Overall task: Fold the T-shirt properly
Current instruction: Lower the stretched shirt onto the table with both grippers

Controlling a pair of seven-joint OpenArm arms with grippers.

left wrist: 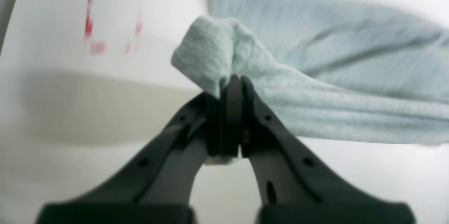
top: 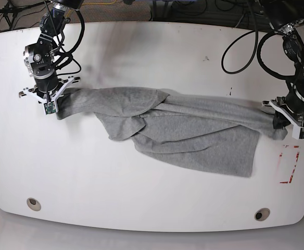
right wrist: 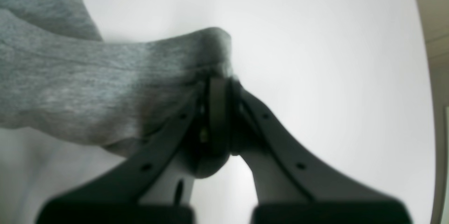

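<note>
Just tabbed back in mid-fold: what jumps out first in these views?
The grey T-shirt is stretched across the middle of the white table, bunched and twisted rather than flat. Each end is pinched in a closed hand: the right hand at the base view's left edge, the left hand at its right edge, next to a red outlined marking on the tabletop.
</note>
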